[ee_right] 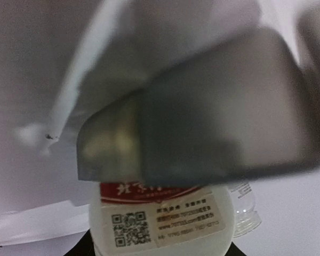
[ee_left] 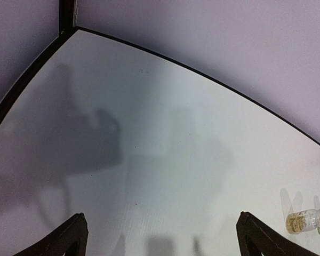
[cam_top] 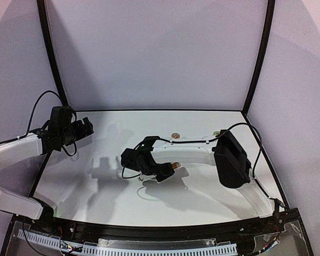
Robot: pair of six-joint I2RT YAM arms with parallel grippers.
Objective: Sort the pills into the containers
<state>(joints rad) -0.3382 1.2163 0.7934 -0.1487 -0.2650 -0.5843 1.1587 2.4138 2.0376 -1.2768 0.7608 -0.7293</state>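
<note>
Gripping a white labelled bottle over the middle of the counter, the right claw holds it close beside a blurred grey shape, probably the containers. A misjudged tilt could scatter pills past the compartments. The left claw hangs released.

White table, black-edged, between pale (perhaps lilac) walls.

Left arm and right arm are both white shells with chunky black joint blocks, thin black cables looping off them. Left hand and right hand are all black with angular fingers, plus a tiny green light by the right wrist.
</note>
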